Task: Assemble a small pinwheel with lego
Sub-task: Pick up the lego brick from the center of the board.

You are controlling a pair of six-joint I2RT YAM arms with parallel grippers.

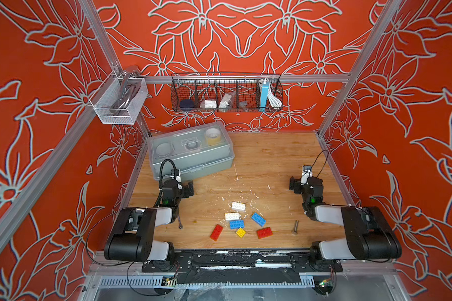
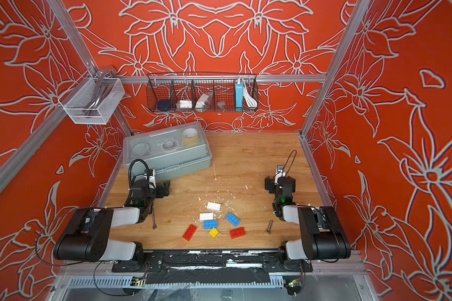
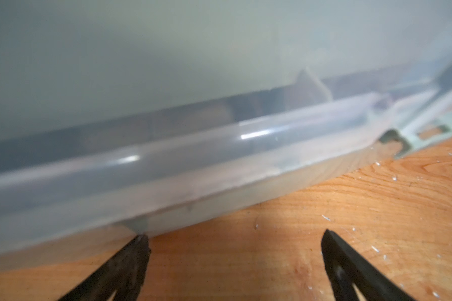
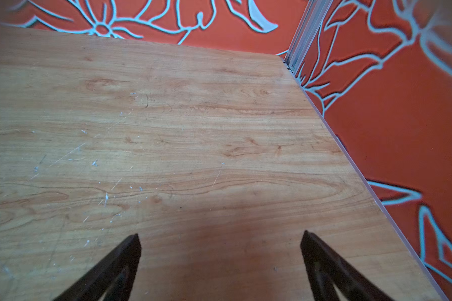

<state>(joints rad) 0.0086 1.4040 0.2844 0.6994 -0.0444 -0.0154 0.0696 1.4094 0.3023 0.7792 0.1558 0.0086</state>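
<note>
Lego lies loose in a cluster on the wooden surface (image 1: 272, 161), near its front edge, about midway between the two arms. Nothing is joined, so there is no pinwheel yet.

- **Layout:** one white brick (image 1: 238, 206) sits farthest back, with the second white brick (image 1: 232, 216) just in front of it. A blue brick (image 1: 236, 224) is close against that one, and the yellow square (image 1: 241, 232) is just beside the blue. The other blue brick (image 1: 258, 219) lies off to the right. The left red brick (image 1: 216, 232) and right red brick (image 1: 264, 232) flank the front of the cluster.
- **Nearby:** a grey bolt (image 1: 295, 227) lies near the right red brick.
- **Handling, judged:** the bricks look light, hard and stiff, with smooth walls that are likely slippery. Best to grip across the narrow width on the long side walls, studs up. Loose bricks will probably skid when pressed.
- **Left jaws:** spread wide and empty, right at the base of the grey plastic box (image 3: 167, 78). One tip sits at its lower edge; contact unclear.
- **Right jaws:** spread wide and empty, over bare surface near the right wall.
- **Relative position:** bricks are well apart from both jaws, closer to the front edge than either pair, and in neither wrist view.
</note>
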